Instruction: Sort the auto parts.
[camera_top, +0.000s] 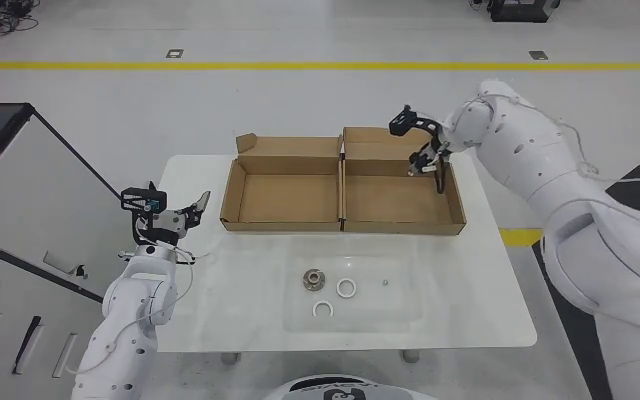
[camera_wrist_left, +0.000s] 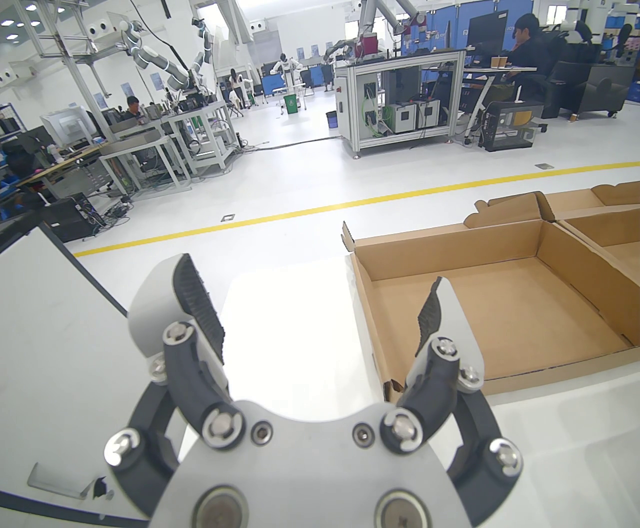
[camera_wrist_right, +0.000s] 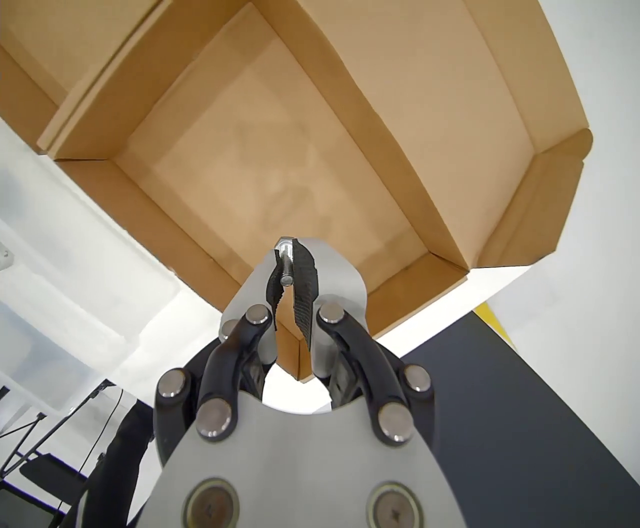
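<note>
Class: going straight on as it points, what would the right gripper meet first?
Probably the floor of the right box; the gripper, shut on a bolt, points into it.

You see only the head and some thread of the bolt (camera_wrist_right: 285, 272), the rest buried between the pads (camera_wrist_right: 306, 290) of the right gripper (camera_wrist_right: 288, 250); the speck (camera_top: 385, 283) on the tray (camera_top: 398, 312) is too small for you to name.

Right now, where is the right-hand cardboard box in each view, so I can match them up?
Top view: right-hand box, far side of the table, under the right gripper.
Left wrist view: its corner past the left-hand box.
Right wrist view: its floor behind the right gripper, shut on a bolt.
Shared landmark: the left-hand box adjoining it.
</note>
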